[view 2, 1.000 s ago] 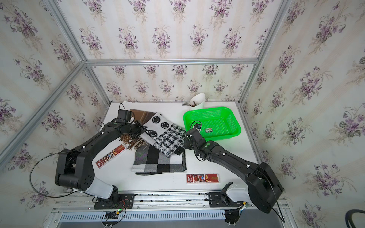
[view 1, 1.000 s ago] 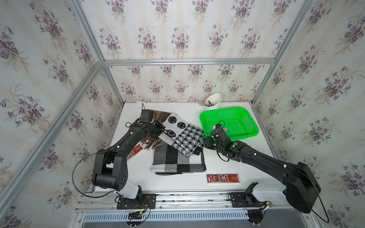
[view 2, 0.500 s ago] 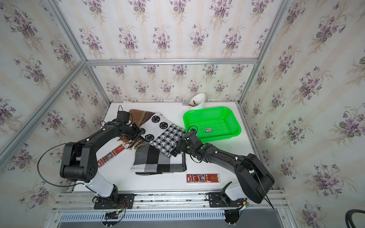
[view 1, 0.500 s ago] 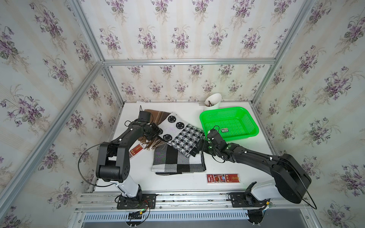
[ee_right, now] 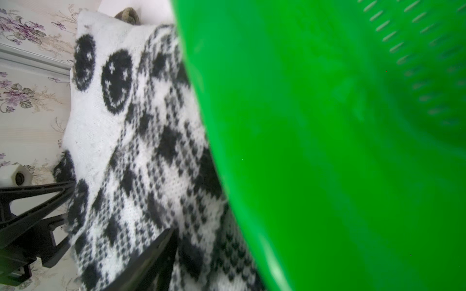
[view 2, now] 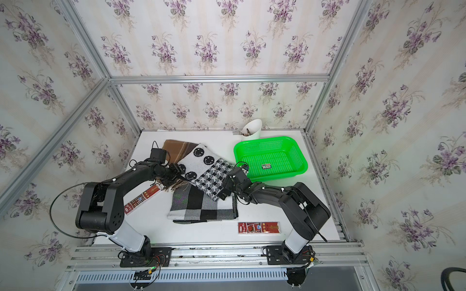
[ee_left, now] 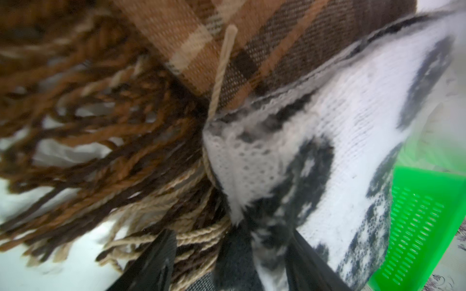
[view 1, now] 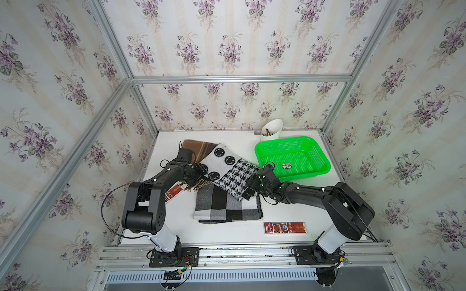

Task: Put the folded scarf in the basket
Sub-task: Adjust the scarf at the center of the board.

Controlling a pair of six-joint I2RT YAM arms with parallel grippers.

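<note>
Scarf point(view 1: 228, 171) first: the folded one, white with black smiley faces and houndstooth, lies slantwise on the white table point(view 1: 227, 234), outside the basket, and you have a gripper at each end of it.

Starting at your left, a red packet point(view 1: 174, 192) lies flat beside the left arm. Next to it the brown plaid scarf point(view 1: 199, 148) spreads toward the back wall, its fringe point(view 1: 199, 185) trailing toward the front.

Your left gripper point(view 1: 201, 170) sits at the smiley end of the scarf, right where that fringe meets it. In the left wrist view its fingers point(ee_left: 161, 257) stand well apart, with the scarf's corner and some fringe strands between them, so the claw is spread wide, not clamped.

In the middle, the scarf overlaps the brown one at the back and a grey, black and white checked scarf point(view 1: 222, 209) at the front.

Your right gripper point(view 1: 250, 187) is at the houndstooth end. The right wrist view shows one finger point(ee_right: 153, 257) over the knit, set far to one side; the green wall hides its partner. In both top views the jaws look parted around the scarf's edge.

A second red packet point(view 1: 285, 227) lies near the front edge. Farther right, the green basket point(view 1: 302, 175) stands just beside the scarf's houndstooth end, with a small label point(view 1: 286, 166) on its floor. A white cup point(view 1: 273, 128) stands behind it.
</note>
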